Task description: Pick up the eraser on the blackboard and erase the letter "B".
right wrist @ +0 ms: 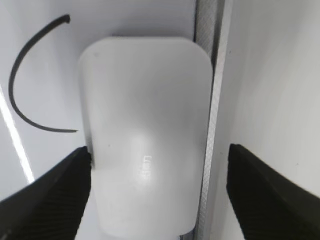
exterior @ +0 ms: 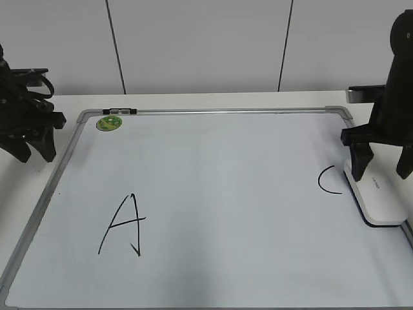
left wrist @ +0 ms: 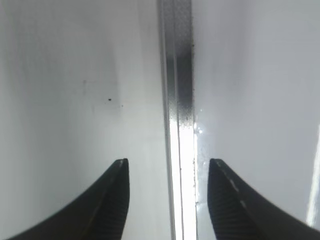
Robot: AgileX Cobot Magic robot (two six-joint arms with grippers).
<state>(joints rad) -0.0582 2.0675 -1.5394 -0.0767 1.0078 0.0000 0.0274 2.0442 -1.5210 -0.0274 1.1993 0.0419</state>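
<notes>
The white rounded-rectangular plastic eraser (exterior: 377,200) lies flat on the large white dry-erase blackboard (exterior: 219,194), beside its silver-grey right frame rail and just right of the black hand-drawn "C" (exterior: 329,180). The black right gripper (right wrist: 159,195) is positioned above the eraser with jaws spread wide; contact cannot be determined. The black left gripper (left wrist: 167,200) is held spread over the left frame rail. No "B" is visible.
</notes>
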